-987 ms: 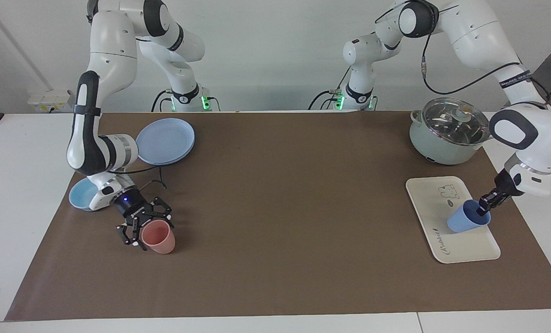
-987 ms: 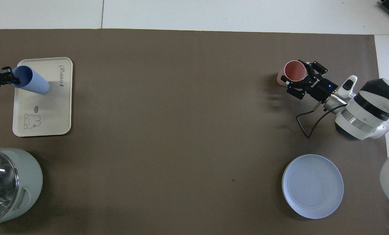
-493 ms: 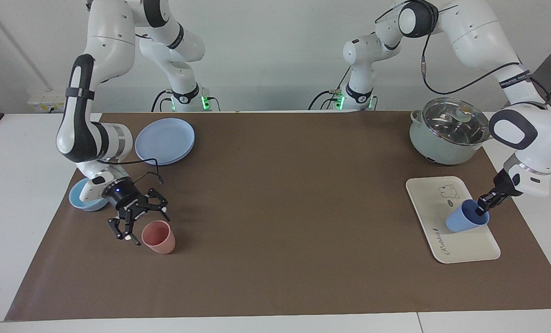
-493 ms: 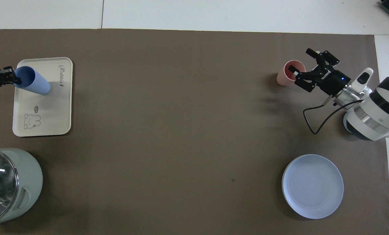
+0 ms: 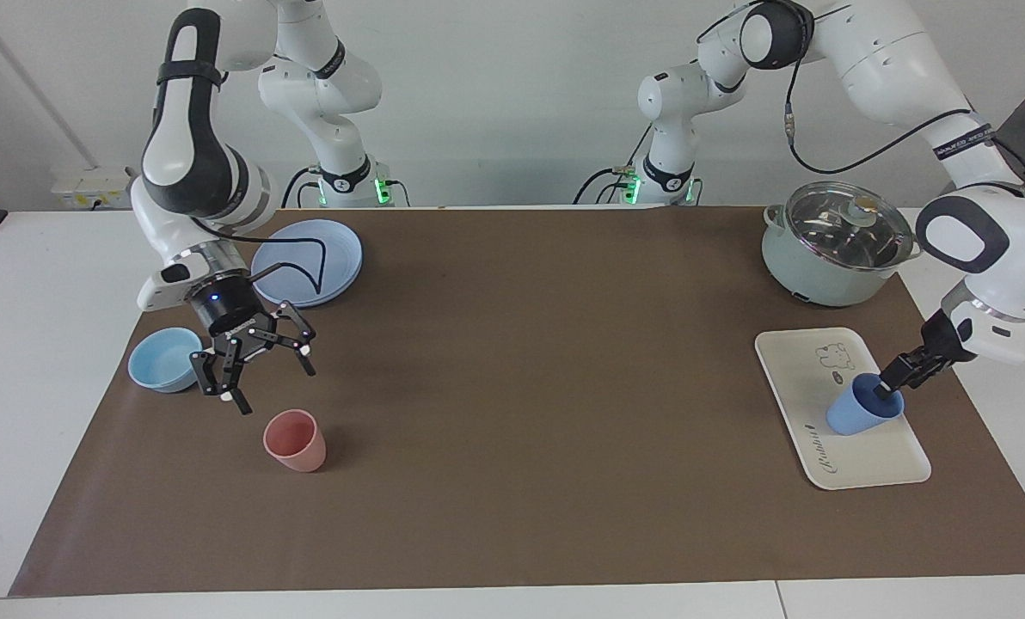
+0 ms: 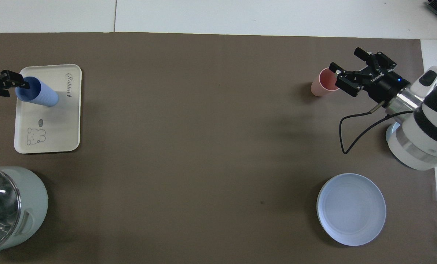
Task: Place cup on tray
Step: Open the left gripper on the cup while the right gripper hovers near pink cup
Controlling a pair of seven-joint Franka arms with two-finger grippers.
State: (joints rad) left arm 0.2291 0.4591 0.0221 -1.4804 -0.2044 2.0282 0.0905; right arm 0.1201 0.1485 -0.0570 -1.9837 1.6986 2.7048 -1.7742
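The periwinkle-blue cup (image 5: 861, 411) stands upright on the cream-white tray (image 5: 874, 464), toward the left arm's end of the table. My left gripper (image 5: 889, 387) is at the cup's rim, its fingers widely parted, one fingertip inside the rim. In the overhead view the cup (image 6: 42, 96) is on the tray (image 6: 53, 135) with the left gripper (image 6: 11, 85) beside its rim. My right gripper (image 5: 263, 378) is open and empty, raised over the mat between the light-blue bowl and the pink tumbler; it also shows in the overhead view (image 6: 345, 58).
A pink tumbler (image 5: 296, 440) stands on the mat at the right arm's end. A light-blue bowl (image 5: 162, 361) and a round blue plate (image 5: 308, 260) lie nearer to the robots there. A lidded green pot (image 5: 831, 245) stands nearer to the robots than the tray.
The right gripper has lifted up and away from the pink tumbler, which stays on the mat. The blue cup has gone from leaning to upright on the tray, and the left gripper's fingers have parted.
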